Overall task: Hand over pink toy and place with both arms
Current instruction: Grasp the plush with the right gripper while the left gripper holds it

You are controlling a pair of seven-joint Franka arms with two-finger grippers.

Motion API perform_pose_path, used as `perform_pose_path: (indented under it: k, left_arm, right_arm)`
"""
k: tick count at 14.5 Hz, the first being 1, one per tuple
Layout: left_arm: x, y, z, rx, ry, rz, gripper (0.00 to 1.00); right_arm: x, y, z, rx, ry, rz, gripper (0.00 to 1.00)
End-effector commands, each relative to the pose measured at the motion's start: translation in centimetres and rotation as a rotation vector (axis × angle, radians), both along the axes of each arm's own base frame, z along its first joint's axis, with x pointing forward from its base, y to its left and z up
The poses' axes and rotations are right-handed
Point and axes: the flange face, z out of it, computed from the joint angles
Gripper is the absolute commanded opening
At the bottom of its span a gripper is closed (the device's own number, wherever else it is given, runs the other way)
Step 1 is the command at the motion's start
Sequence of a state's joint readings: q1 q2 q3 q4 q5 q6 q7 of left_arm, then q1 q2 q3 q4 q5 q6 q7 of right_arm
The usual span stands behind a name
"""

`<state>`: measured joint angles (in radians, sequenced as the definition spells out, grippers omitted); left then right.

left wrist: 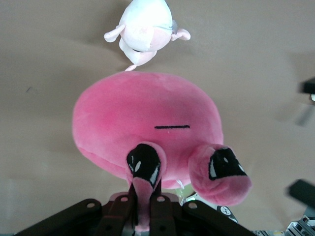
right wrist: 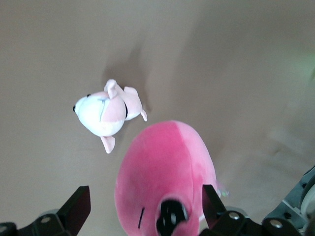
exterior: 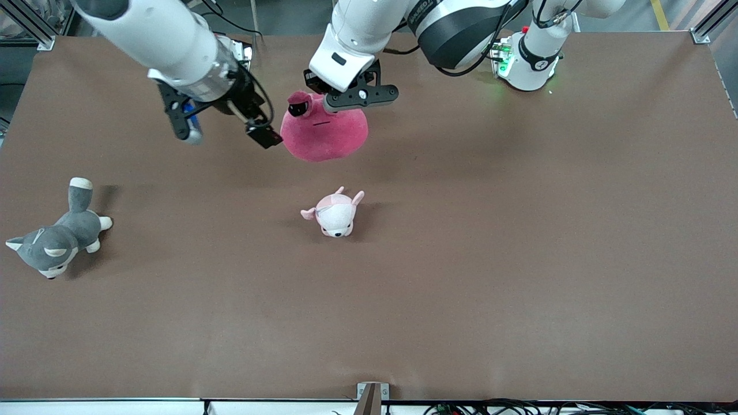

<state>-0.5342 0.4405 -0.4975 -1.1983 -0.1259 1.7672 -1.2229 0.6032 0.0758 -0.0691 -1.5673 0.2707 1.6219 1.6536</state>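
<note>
The pink toy (exterior: 326,135) hangs in the air over the table's robot-side half, above the small pale-pink plush. My left gripper (exterior: 324,98) is shut on a fold at the toy's top, beside one black eye; the left wrist view shows both fingers pinching that pink fold (left wrist: 142,196) with the toy's body (left wrist: 147,118) below. My right gripper (exterior: 228,134) is open and empty, level with the toy and beside it toward the right arm's end. In the right wrist view the toy (right wrist: 165,167) sits between the spread fingers (right wrist: 78,209), not touched by them.
A small pale-pink-and-white animal plush (exterior: 334,214) lies on the table mid-width, also in the left wrist view (left wrist: 145,27) and the right wrist view (right wrist: 106,115). A grey-and-white dog plush (exterior: 55,239) lies at the right arm's end.
</note>
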Motion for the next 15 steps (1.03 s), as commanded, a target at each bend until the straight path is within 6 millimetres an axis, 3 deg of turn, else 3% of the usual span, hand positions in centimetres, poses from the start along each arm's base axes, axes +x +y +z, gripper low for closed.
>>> perform_pose_path:
  k: [1, 5, 10, 13, 14, 15]
  left_arm:
    - [-0.5, -1.1, 0.3, 0.0, -0.011, 0.021, 0.0]
    - [-0.6, -1.2, 0.3, 0.0, -0.015, 0.021, 0.0]
    - [-0.6, -1.2, 0.2, 0.001, -0.013, 0.021, 0.0]
    - [-0.6, -1.2, 0.2, 0.001, -0.013, 0.021, 0.0]
    - [-0.6, -1.2, 0.3, 0.0, -0.015, 0.021, 0.0]
    - [-0.6, -1.2, 0.3, 0.001, -0.015, 0.022, 0.0]
  right_arm:
    - [-2.4, 0.6, -1.3, 0.019, 0.012, -0.022, 1.0]
    - [-3.6, 1.8, -1.7, 0.018, 0.016, 0.006, 1.0]
    - [-5.5, 1.8, -2.7, 0.004, 0.042, 0.028, 1.0]
    - [-5.9, 2.1, -2.8, 0.002, 0.044, 0.037, 0.81]
    - [-5.9, 2.2, -2.9, 0.002, 0.044, 0.037, 0.7]
    - [-5.8, 2.2, -2.9, 0.003, 0.042, 0.036, 0.5]
